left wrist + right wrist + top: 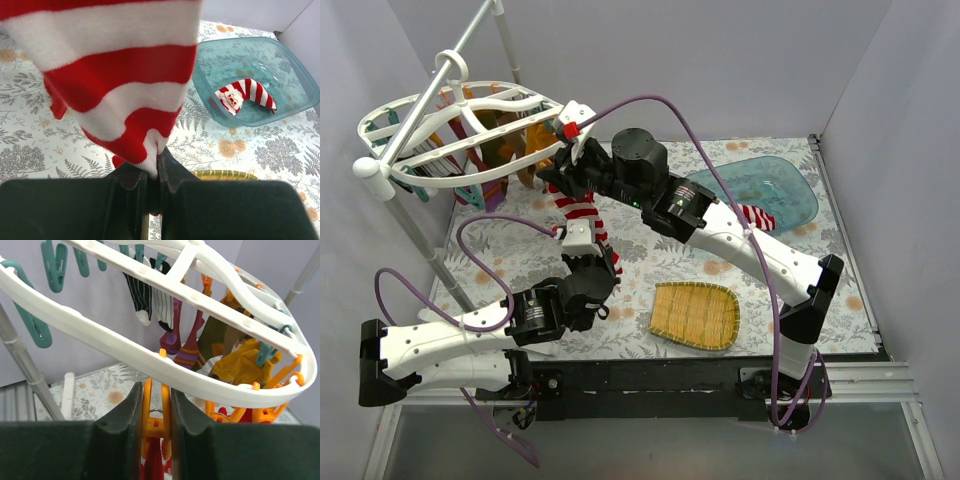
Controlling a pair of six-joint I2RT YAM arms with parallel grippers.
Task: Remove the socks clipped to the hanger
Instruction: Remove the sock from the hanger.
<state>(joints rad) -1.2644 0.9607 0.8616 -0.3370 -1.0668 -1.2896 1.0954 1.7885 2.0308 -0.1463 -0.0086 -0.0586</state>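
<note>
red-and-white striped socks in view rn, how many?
2. One striped sock stretches from an orange clip on the hanger to the shut left gripper; a second sock lies in the teal bin. More may hide behind the arms.

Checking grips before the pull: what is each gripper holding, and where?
Left gripper pinches the striped sock at its lower end; right gripper clamps the orange clip by its sides.

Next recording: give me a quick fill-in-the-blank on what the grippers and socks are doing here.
1. The left gripper is shut on a hanging sock striped red and ____.
2. The right gripper squeezes a clip coloured ____.
3. The teal tub holds exactly ____ loose sock.
Missing words: white; orange; one.
</note>
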